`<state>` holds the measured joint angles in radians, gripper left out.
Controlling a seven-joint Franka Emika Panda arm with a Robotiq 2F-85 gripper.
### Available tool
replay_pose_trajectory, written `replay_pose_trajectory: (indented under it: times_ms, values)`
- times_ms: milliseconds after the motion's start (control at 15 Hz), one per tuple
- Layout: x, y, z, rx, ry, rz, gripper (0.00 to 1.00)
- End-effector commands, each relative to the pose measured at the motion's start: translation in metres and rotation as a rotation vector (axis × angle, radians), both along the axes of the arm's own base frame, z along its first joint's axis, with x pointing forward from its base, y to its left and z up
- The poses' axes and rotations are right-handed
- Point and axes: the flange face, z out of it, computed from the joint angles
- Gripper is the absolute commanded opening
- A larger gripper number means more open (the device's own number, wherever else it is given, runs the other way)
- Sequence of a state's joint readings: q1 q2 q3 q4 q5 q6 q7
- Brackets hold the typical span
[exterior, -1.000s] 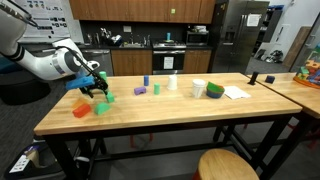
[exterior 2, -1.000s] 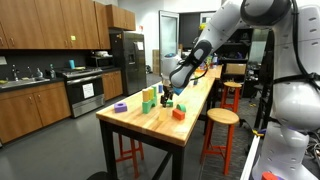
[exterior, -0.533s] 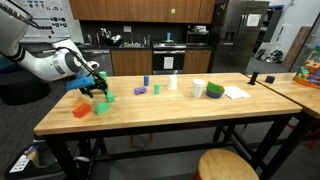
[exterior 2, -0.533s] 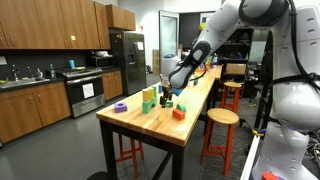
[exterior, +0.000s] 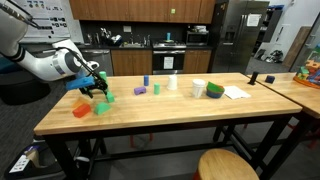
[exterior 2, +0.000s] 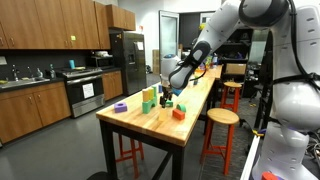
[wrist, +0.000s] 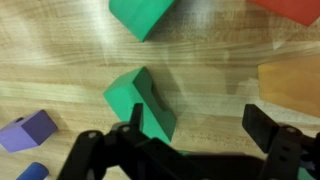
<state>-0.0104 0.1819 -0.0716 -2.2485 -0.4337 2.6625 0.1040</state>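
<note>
**No movement in the last second: gripper held wide above the blocks**

Nothing is seen to have changed between the pictures of a second ago and those of now. The arm is held in the same pose in both exterior views, and no block on the table has been shifted.

The gripper is poised just above a cluster of coloured blocks near the short end of the table where the arm reaches in. It is also seen there from the far side.

In the wrist view the gripper is shown with its jaws fully apart. Nothing is clamped, and mostly bare wood lies between them. A green block lies tilted under one of the fingers. It is partly covered by that finger, and contact cannot be told from these pictures.

Around it are found:
- a second green block, toward the top edge of the wrist view
- a red block, in the top corner
- a tan block, beyond the other finger
- a purple block and a blue block, at the lower corner

The stillness is judged to be a pause in the hover. No block has been gripped or lifted, and the green block is not yet centred between the jaws
</note>
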Motion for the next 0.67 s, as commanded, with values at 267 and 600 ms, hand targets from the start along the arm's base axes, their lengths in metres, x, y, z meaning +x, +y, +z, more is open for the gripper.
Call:
replay_pose_trajectory:
  times_ms: [267,600]
  values:
    - [0.007,-0.004,-0.009,-0.01,0.036,0.05,1.0]
    - [0.02,-0.019,-0.011,0.002,0.04,0.057,1.0]
